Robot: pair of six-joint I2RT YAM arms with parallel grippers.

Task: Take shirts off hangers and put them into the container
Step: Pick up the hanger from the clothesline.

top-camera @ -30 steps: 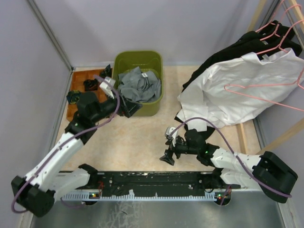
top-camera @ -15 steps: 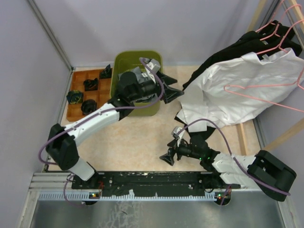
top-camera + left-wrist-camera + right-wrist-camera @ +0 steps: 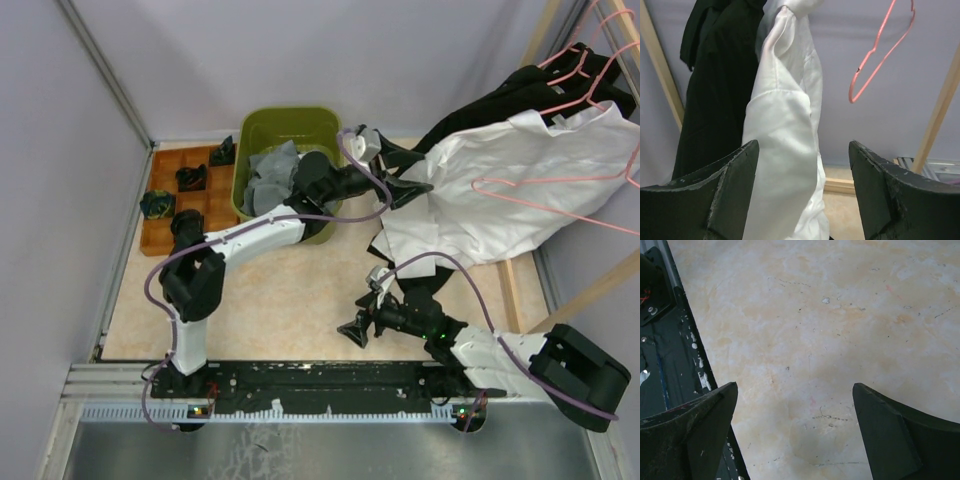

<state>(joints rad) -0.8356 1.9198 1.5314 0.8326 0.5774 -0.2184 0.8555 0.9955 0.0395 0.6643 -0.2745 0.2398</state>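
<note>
Overhead, the left gripper (image 3: 415, 172) gapes wide at the hanging white shirt (image 3: 500, 190), well apart from the container (image 3: 290, 113). Left wrist: cloth between the jaws; a shallow pinch could slip, or a tug jolt the hanger (image 3: 853, 95). Right wrist: right gripper (image 3: 795, 390) wide, empty, above the table (image 3: 840, 315).

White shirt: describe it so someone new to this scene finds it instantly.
Find the light wooden rack poles on the table's right side, where clothes hang from thin pink wire hangers. The white cloth shirt drapes in front. It is the only pale garment there; behind it hang black cloth shirts.
</note>
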